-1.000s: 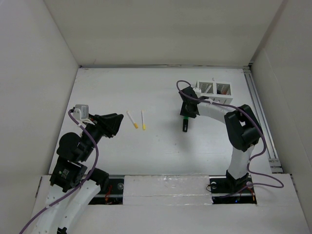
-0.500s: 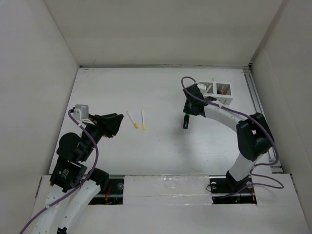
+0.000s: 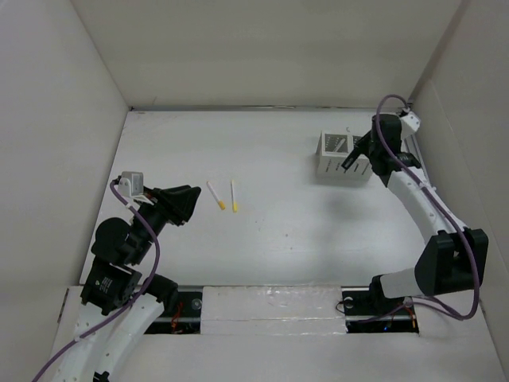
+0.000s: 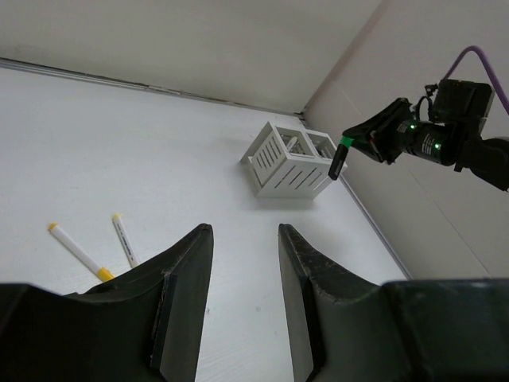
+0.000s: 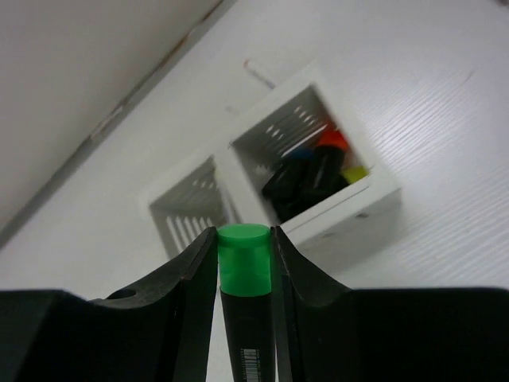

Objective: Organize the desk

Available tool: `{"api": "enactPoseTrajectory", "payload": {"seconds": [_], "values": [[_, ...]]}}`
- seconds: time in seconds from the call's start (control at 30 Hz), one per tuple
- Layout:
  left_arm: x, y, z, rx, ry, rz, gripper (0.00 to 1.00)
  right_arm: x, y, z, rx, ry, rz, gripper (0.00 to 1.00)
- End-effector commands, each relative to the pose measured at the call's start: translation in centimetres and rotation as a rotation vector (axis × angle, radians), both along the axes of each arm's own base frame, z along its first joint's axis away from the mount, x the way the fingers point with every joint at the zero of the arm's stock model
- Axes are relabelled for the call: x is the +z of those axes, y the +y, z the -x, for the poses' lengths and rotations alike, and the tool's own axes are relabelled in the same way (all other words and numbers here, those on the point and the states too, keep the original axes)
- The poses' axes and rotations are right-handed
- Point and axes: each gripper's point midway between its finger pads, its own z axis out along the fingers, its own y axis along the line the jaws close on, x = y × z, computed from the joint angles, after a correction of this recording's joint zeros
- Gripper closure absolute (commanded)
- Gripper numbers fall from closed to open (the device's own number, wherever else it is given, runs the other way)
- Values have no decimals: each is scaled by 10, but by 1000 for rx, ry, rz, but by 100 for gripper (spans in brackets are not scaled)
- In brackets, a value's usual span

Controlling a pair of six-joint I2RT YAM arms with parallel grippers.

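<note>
Right hand (image 5: 243, 239) of mine grips a green-capped marker (image 5: 244, 259) beside the slotted box (image 5: 350, 208) (markers (image 5: 312, 171) lie inside). My left hand (image 4: 244, 235) hovers, parted.

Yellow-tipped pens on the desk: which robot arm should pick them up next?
Left, probably. The left gripper is open, empty and nearer the yellow-tipped pens. The right gripper is far across the desk, holding a green-capped marker by the white box.
</note>
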Motion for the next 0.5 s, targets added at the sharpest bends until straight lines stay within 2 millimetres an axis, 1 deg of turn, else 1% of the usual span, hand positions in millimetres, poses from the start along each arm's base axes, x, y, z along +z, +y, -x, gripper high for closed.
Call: {"api": "enactPoseTrajectory", "payload": {"seconds": [0.0,0.03,0.07,0.1,0.13,0.17,0.2,0.23,0.27,0.3,0.33,0.37,0.4,0.43,0.47], "values": [[20,-1,6,-17,-75,19,65,32,-43,-6,-163,-142,-29,86],[20,-1,6,-17,-76,20,65,36,-60,-5,-214,-161,-28,86],[21,-1,6,-20,-77,20,65,43,-69,-7,-246,-197,-29,87],[20,-1,6,-19,-76,20,65,48,-83,-5,-313,-222,-15,88],[20,-1,6,-19,-75,19,65,51,-87,-4,-340,-239,-5,88],[20,-3,7,-29,-75,19,65,56,-100,-4,-378,-266,0,88],[21,-3,7,-28,-77,21,65,59,-108,-4,-405,-276,12,88],[20,-3,6,-29,-75,19,65,59,-109,-6,-410,-275,20,88],[21,-3,7,-29,-76,20,65,65,-116,-9,-427,-286,32,88],[20,-3,7,-28,-74,21,65,66,-121,-9,-448,-281,54,87],[20,-3,7,-30,-74,21,65,61,-123,-14,-457,-262,68,87],[21,-3,7,-30,-75,21,65,63,-126,-16,-471,-266,84,87],[21,-3,7,-28,-75,21,65,66,-121,-19,-475,-264,122,87],[20,-2,7,-27,-75,21,65,65,-120,-22,-479,-255,141,87],[20,-2,7,-25,-75,22,65,58,-118,-27,-480,-237,158,87]]}}
